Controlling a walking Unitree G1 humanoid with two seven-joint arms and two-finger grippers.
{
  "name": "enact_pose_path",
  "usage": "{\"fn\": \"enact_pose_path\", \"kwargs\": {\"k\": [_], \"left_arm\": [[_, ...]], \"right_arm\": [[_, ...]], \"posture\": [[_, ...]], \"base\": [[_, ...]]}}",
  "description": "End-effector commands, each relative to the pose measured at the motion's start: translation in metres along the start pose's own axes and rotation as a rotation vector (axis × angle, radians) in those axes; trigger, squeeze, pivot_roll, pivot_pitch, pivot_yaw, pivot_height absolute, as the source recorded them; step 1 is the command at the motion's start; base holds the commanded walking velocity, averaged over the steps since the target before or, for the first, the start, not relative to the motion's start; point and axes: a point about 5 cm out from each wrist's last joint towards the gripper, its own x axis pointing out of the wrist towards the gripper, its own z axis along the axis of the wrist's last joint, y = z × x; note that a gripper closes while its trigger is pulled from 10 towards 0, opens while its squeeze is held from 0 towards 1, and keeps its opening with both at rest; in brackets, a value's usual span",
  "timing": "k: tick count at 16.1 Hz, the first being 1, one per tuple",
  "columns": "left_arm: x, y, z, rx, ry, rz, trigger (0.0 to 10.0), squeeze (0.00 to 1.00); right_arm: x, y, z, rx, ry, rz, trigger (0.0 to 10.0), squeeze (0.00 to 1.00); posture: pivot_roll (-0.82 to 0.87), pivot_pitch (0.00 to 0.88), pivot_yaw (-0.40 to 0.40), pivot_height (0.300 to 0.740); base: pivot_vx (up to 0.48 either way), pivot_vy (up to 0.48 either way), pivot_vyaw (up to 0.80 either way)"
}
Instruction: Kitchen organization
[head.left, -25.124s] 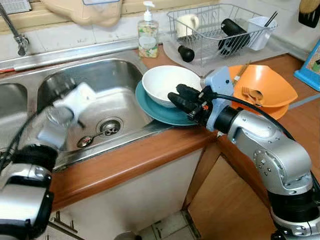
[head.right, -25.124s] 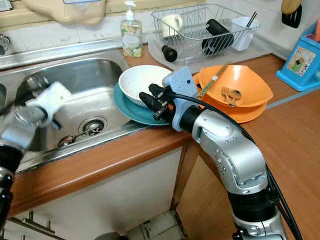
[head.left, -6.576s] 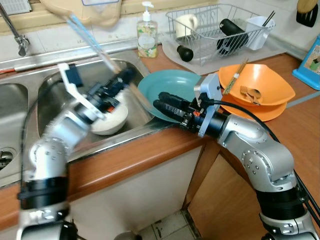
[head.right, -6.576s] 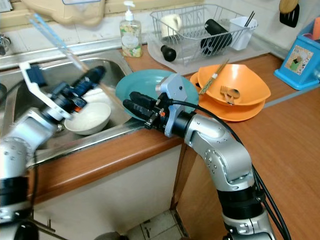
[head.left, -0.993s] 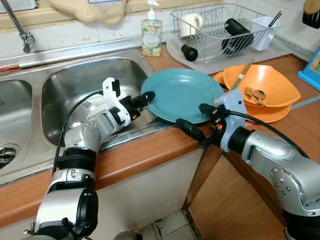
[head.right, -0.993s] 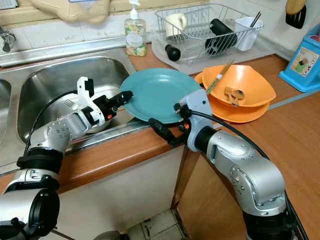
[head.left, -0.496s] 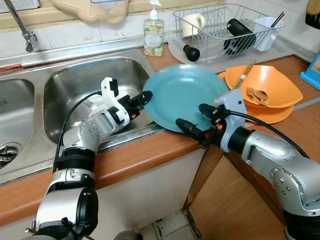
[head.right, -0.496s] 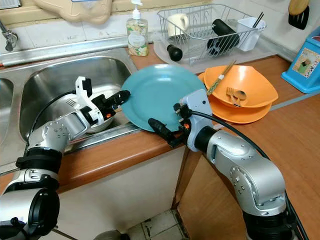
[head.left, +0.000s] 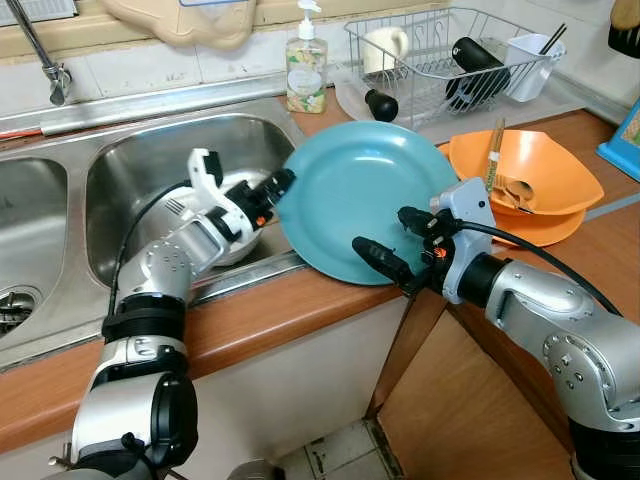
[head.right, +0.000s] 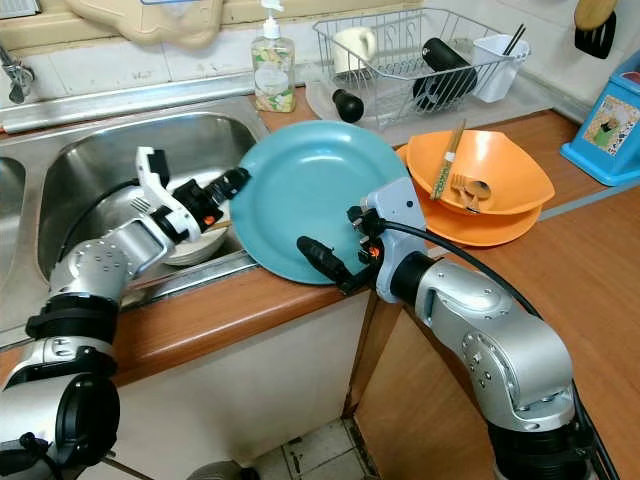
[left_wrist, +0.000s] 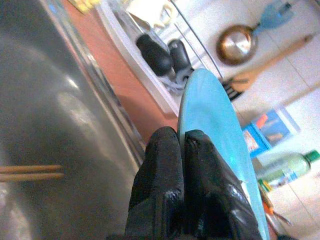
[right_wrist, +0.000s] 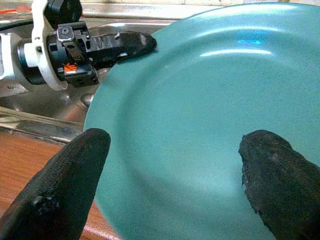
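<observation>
A teal plate (head.left: 370, 195) stands tilted up on its front rim at the counter edge, face toward me. My left gripper (head.left: 278, 181) reaches over the sink from the left; its fingers (left_wrist: 182, 150) pinch the plate's left rim between them. My right gripper (head.right: 330, 230) is open at the plate's lower front, one finger (right_wrist: 60, 175) low at the rim and the other across the plate's face. A white bowl (head.right: 195, 245) lies in the sink (head.left: 150, 160) under the left arm, with chopsticks (left_wrist: 30, 172) in it.
Two stacked orange bowls (head.left: 540, 185) holding chopsticks and cutlery sit just right of the plate. A dish rack (head.left: 440, 55) with a mug and dark bottles stands behind. A soap bottle (head.left: 305, 65) stands at the sink's back corner, and a blue box (head.right: 605, 110) at far right.
The plate's left and far rim has risen, so it stands steeper. My left gripper has lifted and drawn back a little to the left. The right gripper has barely moved.
</observation>
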Motion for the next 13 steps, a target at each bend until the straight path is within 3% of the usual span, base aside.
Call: {"fn": "enact_pose_path", "kwargs": {"k": [1, 4, 7, 10, 13], "left_arm": [[-0.003, -0.004, 0.018, 0.009, -0.052, 0.001, 0.0, 0.00], [-0.013, -0.004, 0.034, -0.016, -0.126, 0.011, 0.0, 0.00], [-0.045, 0.007, 0.074, -0.026, -0.324, 0.128, 0.0, 0.00], [-0.068, 0.020, 0.084, 0.046, -0.372, 0.288, 0.0, 0.00], [-0.085, 0.036, 0.084, 0.037, -0.408, 0.405, 0.0, 0.00]], "right_arm": [[-0.001, 0.000, 0.006, -0.006, -0.014, 0.012, 10.0, 0.00], [-0.001, 0.000, 0.008, -0.004, -0.022, 0.014, 10.0, 0.00], [-0.001, -0.001, 0.010, 0.005, -0.035, 0.018, 10.0, 0.00], [0.001, 0.001, 0.009, 0.007, -0.032, 0.027, 10.0, 0.00], [0.003, 0.002, 0.010, 0.002, -0.029, 0.038, 10.0, 0.00]], "posture": [[-0.10, 0.000, 0.035, 0.740], [-0.10, 0.000, 0.034, 0.740], [-0.09, 0.000, 0.035, 0.740], [-0.08, 0.000, 0.028, 0.740], [-0.08, 0.000, 0.025, 0.740]], "base": [[0.000, 0.000, 0.00], [0.000, 0.000, 0.00], [0.000, 0.000, 0.00], [0.000, 0.000, 0.00], [0.000, 0.000, 0.00]]}}
